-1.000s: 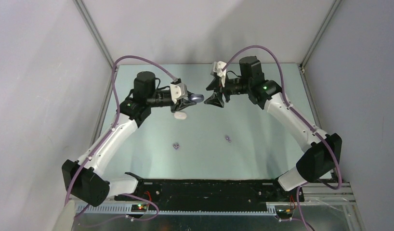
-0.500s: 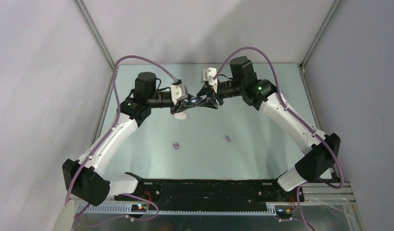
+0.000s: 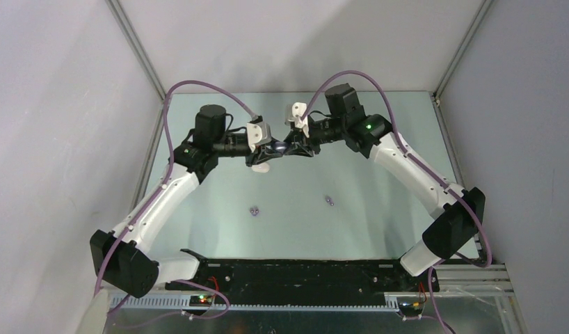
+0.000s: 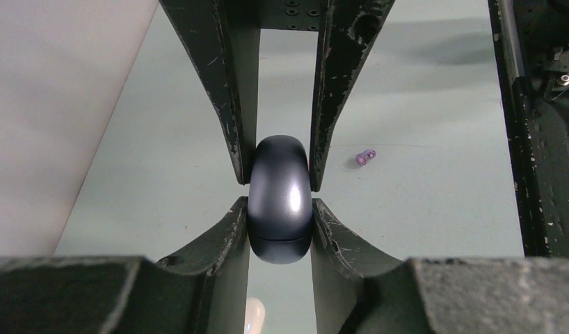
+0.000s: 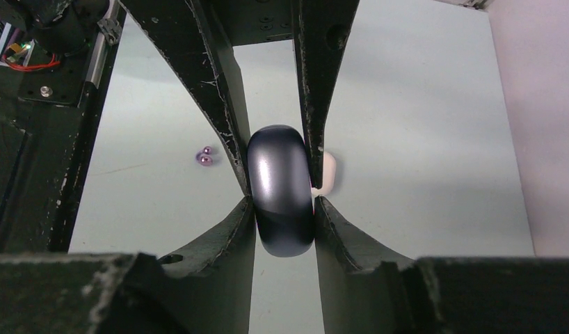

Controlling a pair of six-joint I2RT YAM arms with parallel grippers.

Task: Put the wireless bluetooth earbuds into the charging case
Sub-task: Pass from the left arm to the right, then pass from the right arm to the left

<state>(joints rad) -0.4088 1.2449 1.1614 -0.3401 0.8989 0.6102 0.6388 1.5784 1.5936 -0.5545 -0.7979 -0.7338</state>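
A dark blue charging case (image 3: pixel 278 145) hangs in the air above the back middle of the table, closed, with both grippers on it. My left gripper (image 3: pixel 270 147) is shut on one end of the case (image 4: pixel 279 202). From the opposite side my right gripper (image 3: pixel 291 146) is shut on the same case (image 5: pixel 280 198), its fingers pressing both flanks. Purple earbuds lie on the mat in two small clusters (image 3: pixel 254 210) (image 3: pixel 329 201). One purple earbud cluster (image 4: pixel 365 157) shows past the left fingers, another (image 5: pixel 204 156) past the right fingers.
A white case (image 3: pixel 261 167) lies on the mat just below the held case, and the white case (image 5: pixel 328 170) peeks out behind the right fingers. Grey enclosure walls stand on three sides. The black base rail (image 3: pixel 302 273) runs along the near edge.
My right gripper has moved left to the dark case and its jaws have closed onto it. The left gripper has kept the case still.
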